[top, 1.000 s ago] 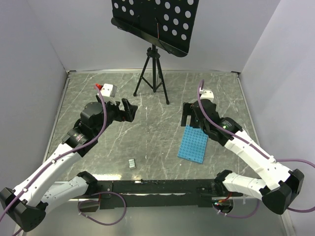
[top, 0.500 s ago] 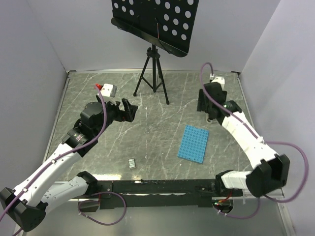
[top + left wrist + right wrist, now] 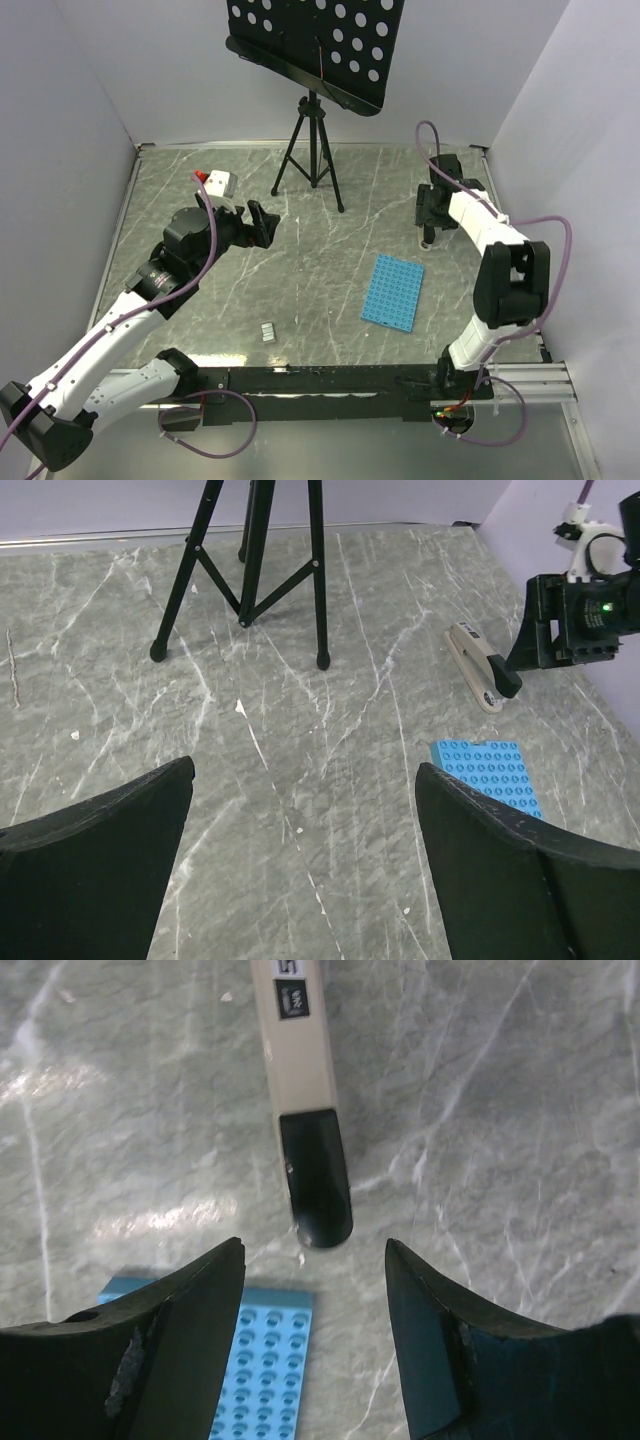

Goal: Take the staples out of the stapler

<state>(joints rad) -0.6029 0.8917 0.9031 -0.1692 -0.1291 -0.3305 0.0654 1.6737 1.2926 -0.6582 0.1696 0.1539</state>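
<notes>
1. Left gripper [image 3: 258, 225]: spread wide, empty, hanging above the table [image 3: 320, 260], well apart from the stapler.
2. Staples [image 3: 268, 332]: small grey strip lying loose near the front edge, closer to the arm bases than the left gripper. Probably light and brittle; likely to snap apart if pinched hard, and too flat to lift easily.
3. Blue tray [image 3: 392, 292]: flat on the table, between staples and stapler.
4. Stapler [image 3: 478, 666]: lying flat at far right, just beyond the tray, dark end cap toward the right gripper. Looks stiff, smooth and light; apt to skid on the polished stone. Best taken across the narrow cream sides at mid-body, not on the rounded cap.
5. Right gripper [image 3: 315, 1250]: roughly half spread, nothing between the fingers, poised just short of the dark cap.
</notes>
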